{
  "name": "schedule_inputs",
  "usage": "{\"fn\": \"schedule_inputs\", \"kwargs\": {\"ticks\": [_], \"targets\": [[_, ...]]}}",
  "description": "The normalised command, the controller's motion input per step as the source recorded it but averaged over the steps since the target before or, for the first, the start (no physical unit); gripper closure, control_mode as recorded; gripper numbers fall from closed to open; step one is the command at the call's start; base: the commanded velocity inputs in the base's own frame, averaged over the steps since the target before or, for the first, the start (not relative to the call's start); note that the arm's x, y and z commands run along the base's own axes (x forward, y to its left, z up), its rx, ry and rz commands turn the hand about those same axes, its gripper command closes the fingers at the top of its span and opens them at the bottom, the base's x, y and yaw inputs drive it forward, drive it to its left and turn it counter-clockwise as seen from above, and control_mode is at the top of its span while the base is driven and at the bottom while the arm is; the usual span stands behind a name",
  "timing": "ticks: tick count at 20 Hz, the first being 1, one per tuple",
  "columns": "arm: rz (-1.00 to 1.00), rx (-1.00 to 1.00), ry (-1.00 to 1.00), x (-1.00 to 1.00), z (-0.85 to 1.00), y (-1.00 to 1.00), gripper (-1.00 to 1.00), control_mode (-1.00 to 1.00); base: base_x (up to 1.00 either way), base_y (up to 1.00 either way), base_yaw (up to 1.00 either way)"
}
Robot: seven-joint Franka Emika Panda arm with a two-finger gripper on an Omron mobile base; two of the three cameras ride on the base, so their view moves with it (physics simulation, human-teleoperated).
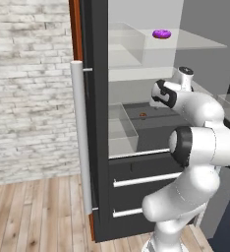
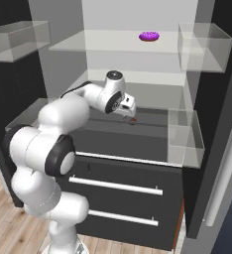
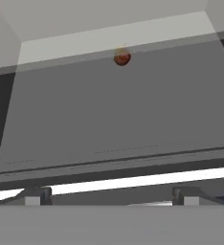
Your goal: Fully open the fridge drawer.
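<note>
While the tall fridge [image 1: 100, 147] stands open with its matte black front and glassy shelves, the fridge floor [image 2: 123, 141], a wide, dark surface edged by a thin pale strip, sits above two bar-handled fronts. Over it the gripper [image 2: 130, 110] hangs with fingers spread apart, near a small round reddish fruit [image 3: 122, 58] at the floor's back; a purple doughnut [image 2: 148, 36] lies on the clear shelf above.

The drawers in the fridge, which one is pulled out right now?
None of them; the wide dark surface with the pale front strip is the fridge floor, with a small reddish ball on it. The two bar-handled drawer fronts below sit flush.
</note>
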Motion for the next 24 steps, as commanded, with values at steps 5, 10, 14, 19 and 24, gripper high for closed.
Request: {"fn": "schedule_inputs", "kwargs": {"ticks": [5,10,14,19,24], "targets": [[0.01,0.00,0.00,0.42,-0.22,0.00,-1.00,-1.00,0.00,0.00,0.00],[0.00,0.00,0.00,0.21,-0.26,0.00,-1.00,-1.00,0.00,0.00,0.00],[0.00,0.00,0.00,0.23,-0.24,0.00,-1.00,-1.00,0.00,0.00,0.00],[0.00,0.00,0.00,0.11,-0.25,0.00,-1.00,-1.00,0.00,0.00,0.00],[0.00,0.00,0.00,-0.20,-0.19,0.00,-1.00,-1.00,0.00,0.00,0.00]]}}
